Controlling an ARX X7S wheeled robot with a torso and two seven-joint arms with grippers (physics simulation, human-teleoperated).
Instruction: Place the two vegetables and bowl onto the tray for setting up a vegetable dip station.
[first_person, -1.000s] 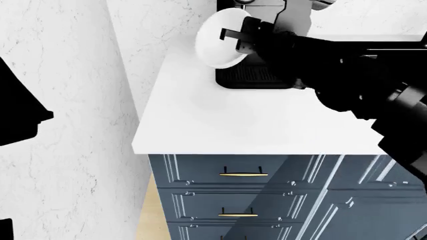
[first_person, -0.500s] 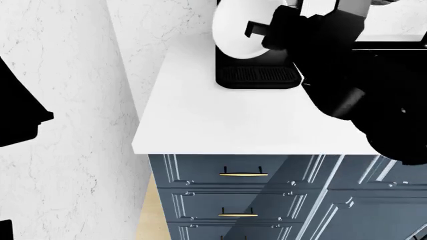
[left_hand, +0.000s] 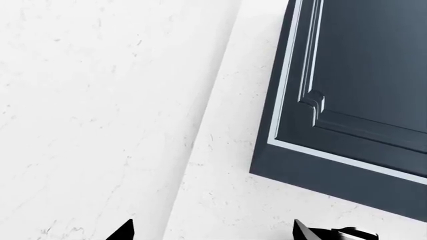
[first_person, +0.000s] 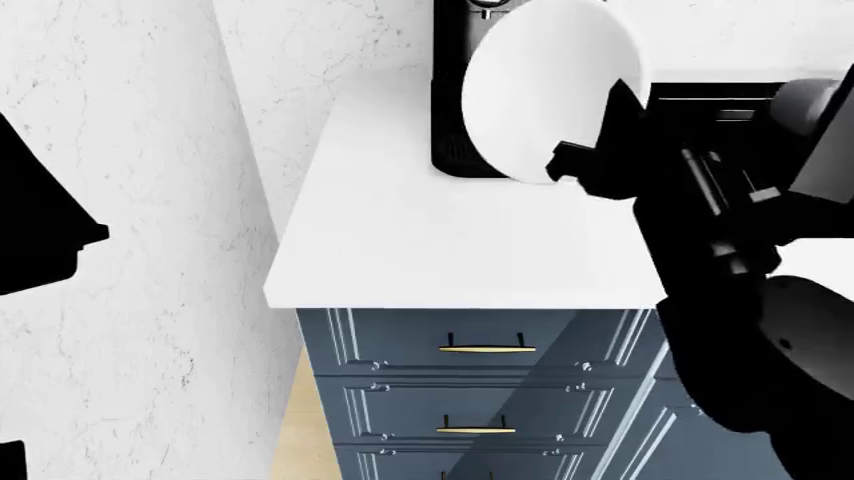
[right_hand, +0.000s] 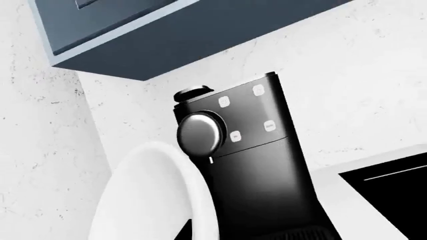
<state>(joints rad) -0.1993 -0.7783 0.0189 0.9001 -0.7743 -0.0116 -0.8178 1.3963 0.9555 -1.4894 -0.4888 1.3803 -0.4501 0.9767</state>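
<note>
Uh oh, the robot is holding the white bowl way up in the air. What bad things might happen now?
The bowl is tilted on edge, pinched only at its rim by the right gripper, so it might slip and fall onto the counter. It also hangs close to the black coffee machine and could bump it.

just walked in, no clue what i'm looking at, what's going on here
The right gripper holds the white bowl by its rim, tipped on edge in the air above the white counter, in front of a black coffee machine. The left gripper is open and empty, off to the side facing a wall and cabinet. The tray and both vegetables are out of view, so nothing is shown placed.
</note>
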